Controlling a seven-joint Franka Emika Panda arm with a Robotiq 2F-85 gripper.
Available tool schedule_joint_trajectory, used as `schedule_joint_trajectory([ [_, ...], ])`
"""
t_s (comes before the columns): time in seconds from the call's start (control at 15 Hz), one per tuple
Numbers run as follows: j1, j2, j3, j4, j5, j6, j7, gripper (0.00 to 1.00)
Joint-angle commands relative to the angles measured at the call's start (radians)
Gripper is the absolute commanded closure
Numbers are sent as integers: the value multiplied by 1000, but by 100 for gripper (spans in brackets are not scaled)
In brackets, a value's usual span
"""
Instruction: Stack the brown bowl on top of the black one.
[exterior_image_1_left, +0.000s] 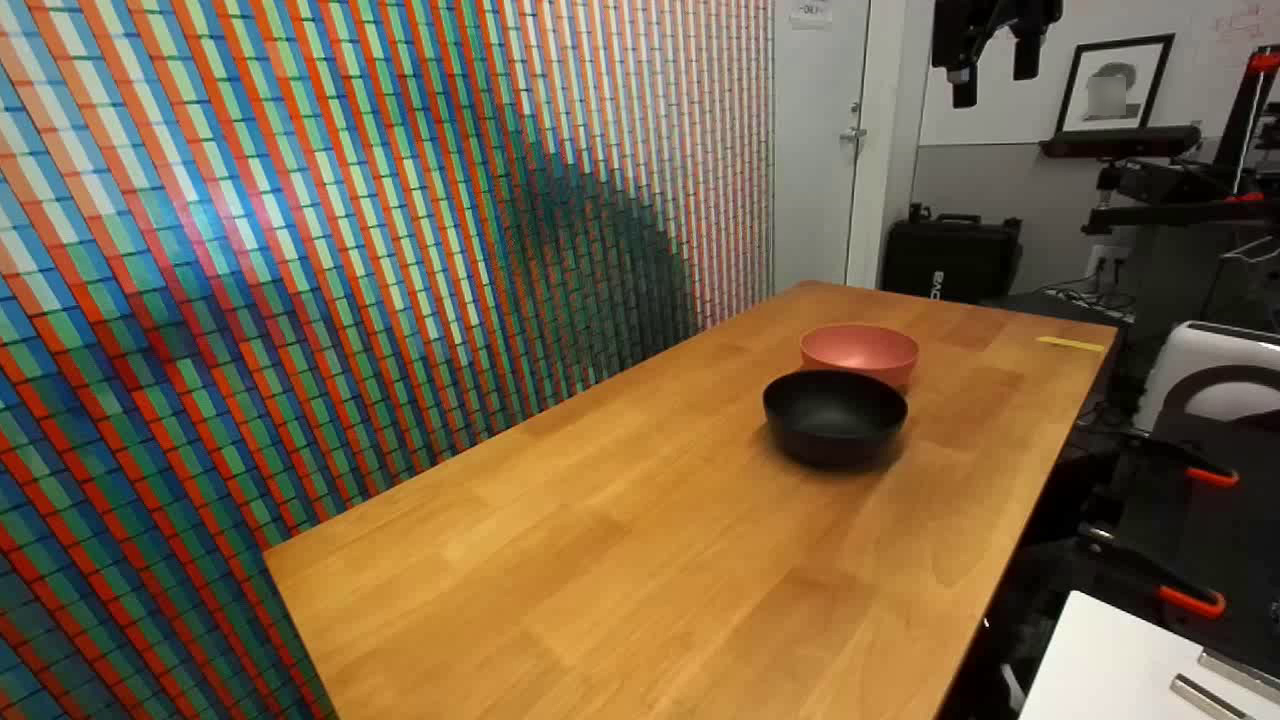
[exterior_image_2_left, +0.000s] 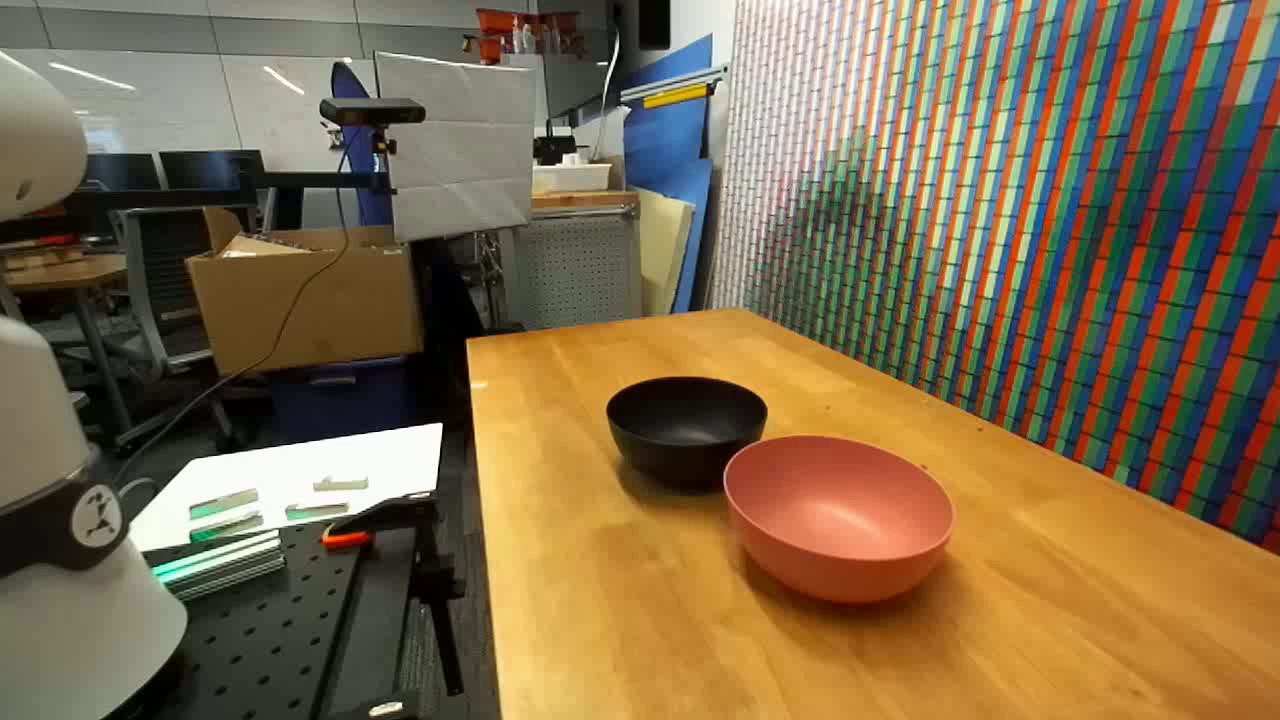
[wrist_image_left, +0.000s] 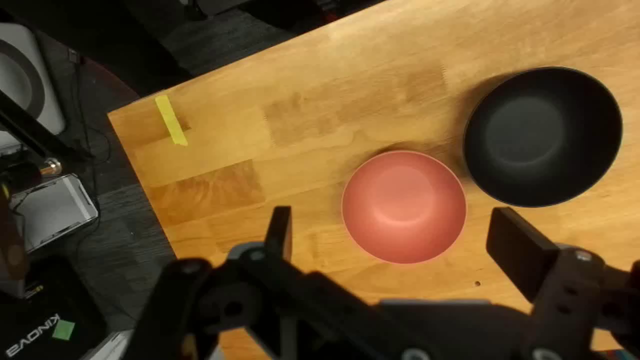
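Observation:
The brown bowl, a reddish-pink shallow bowl, sits upright on the table in both exterior views (exterior_image_1_left: 860, 346) (exterior_image_2_left: 840, 515) and in the wrist view (wrist_image_left: 404, 205). The black bowl (exterior_image_1_left: 835, 425) (exterior_image_2_left: 687, 430) stands upright close beside it, and it shows at the upper right of the wrist view (wrist_image_left: 542, 137). A narrow gap separates the two bowls in the wrist view. Both bowls are empty. My gripper (wrist_image_left: 392, 222) is wide open with nothing between its fingers. It hangs high above the table in an exterior view (exterior_image_1_left: 995, 85). In the wrist view the brown bowl appears between the fingertips.
The wooden table (exterior_image_1_left: 600, 560) runs along a colourful striped wall (exterior_image_1_left: 400, 250). Yellow tape (wrist_image_left: 171, 120) lies near one table corner. A white board (exterior_image_2_left: 330, 465) with metal pieces is beside the table, near the robot's base (exterior_image_2_left: 90, 620). A black case (exterior_image_1_left: 950, 255) stands beyond the table.

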Motion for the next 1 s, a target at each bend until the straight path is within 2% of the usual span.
schedule_joint_trajectory([
  [0.0, 25, 2, -21, 3, -8, -2, 7, 0],
  [0.27, 25, 1, -21, 7, -8, -2, 7, 0],
  [0.47, 23, 48, 10, 46, -48, 42, 76, 0],
  [0.73, 17, 188, 61, 132, -160, 155, 233, 0],
  [0.93, 40, 312, 63, 200, -216, 175, 288, 0],
])
